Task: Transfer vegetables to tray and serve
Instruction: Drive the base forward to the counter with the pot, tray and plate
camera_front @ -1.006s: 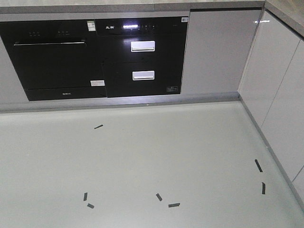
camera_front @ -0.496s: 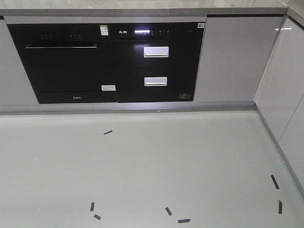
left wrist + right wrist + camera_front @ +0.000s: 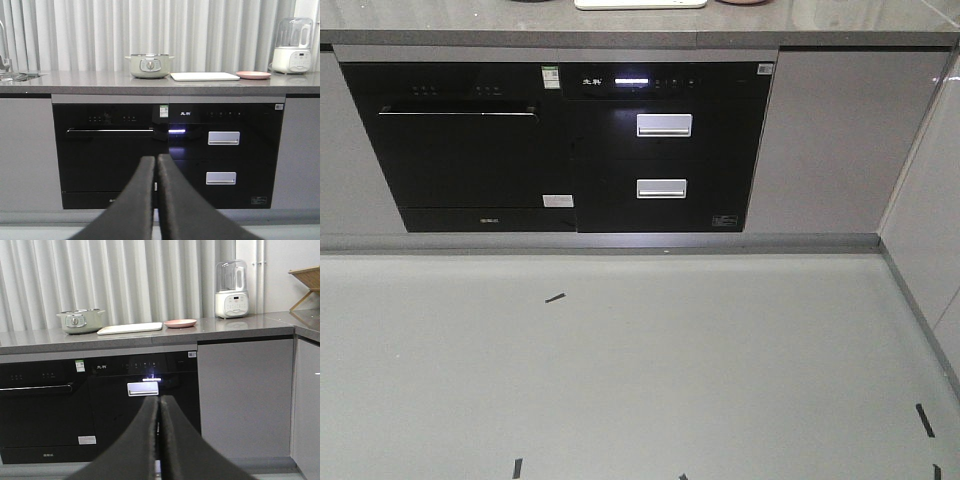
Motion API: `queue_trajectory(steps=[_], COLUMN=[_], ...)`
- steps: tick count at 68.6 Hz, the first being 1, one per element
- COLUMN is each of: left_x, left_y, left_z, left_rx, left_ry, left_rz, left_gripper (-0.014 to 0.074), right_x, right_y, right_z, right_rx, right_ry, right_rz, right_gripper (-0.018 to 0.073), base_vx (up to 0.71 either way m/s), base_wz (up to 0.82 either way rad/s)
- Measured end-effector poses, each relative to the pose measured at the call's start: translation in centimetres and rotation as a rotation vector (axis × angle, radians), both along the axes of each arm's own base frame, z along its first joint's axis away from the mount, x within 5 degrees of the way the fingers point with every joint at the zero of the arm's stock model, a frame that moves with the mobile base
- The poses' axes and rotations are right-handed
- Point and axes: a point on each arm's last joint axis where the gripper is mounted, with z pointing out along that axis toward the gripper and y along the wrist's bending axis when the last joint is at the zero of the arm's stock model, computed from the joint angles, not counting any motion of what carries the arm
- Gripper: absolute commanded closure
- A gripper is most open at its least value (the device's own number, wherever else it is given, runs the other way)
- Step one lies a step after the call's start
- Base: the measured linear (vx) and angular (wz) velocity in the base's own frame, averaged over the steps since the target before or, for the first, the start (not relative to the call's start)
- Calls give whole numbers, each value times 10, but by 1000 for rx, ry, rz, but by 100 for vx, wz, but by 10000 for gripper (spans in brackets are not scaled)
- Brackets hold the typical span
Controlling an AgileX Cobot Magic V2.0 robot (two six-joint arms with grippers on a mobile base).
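Note:
The vegetables are out of view. The cream tray (image 3: 205,76) lies flat on the grey counter, between a pot and a pink plate; it also shows in the right wrist view as the tray (image 3: 130,328), and its near edge pokes in at the top of the front view as the tray (image 3: 640,4). My left gripper (image 3: 156,159) is shut with nothing in it, held well short of the black appliance fronts. My right gripper (image 3: 159,400) is likewise shut and empty, at the same distance from the counter.
A pale green pot (image 3: 149,66), a pink plate (image 3: 253,75) and a white blender (image 3: 294,47) stand on the counter. A sink (image 3: 15,76) is at its left end. Below are a black oven (image 3: 460,150) and drawer unit (image 3: 665,150). Side cabinets (image 3: 930,230) close the right. Tape marks (image 3: 555,297) dot the floor.
In the front view the cabinets and floor marks have slid down and to the right and look slightly larger. The counter edge with the tray has come into view at the top.

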Motion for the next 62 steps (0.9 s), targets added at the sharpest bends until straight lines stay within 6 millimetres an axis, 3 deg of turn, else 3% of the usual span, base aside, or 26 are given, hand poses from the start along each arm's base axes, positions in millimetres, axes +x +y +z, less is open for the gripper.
queue_trajectory(steps=[62], left_x=[0], left_y=[0], left_z=[0], left_rx=[0], left_ry=[0], left_rz=[0], left_gripper=[603], right_x=[0], right_y=[0], right_z=[0], right_rx=[0], right_ry=[0], right_rz=[0], right_gripper=[568], base_vx=[21], base_wz=[1])
